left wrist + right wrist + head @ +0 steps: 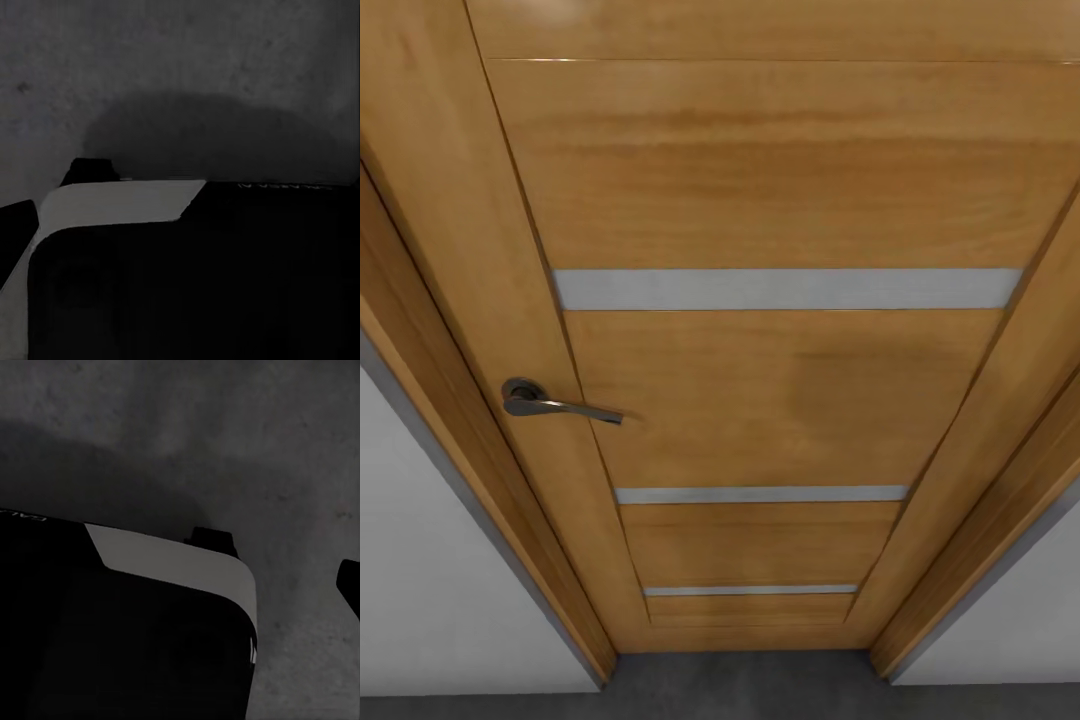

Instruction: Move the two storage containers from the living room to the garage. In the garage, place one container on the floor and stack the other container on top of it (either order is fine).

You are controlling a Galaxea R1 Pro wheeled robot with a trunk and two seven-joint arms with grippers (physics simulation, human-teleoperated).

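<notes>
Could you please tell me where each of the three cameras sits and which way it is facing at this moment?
Head view: from the robot's head, facing forward and down at a closed wooden door with a lever handle, white walls either side, a strip of grey floor below.
Left wrist view: near the left gripper, looking at dark grey floor over a black-and-white part of the robot's body.
Right wrist view: near the right gripper, looking at the floor over a similar body part.
Shared: both wrist views show the same dark grey floor.

Head view bright and slightly soft; both wrist views dim, shadowed.
</notes>
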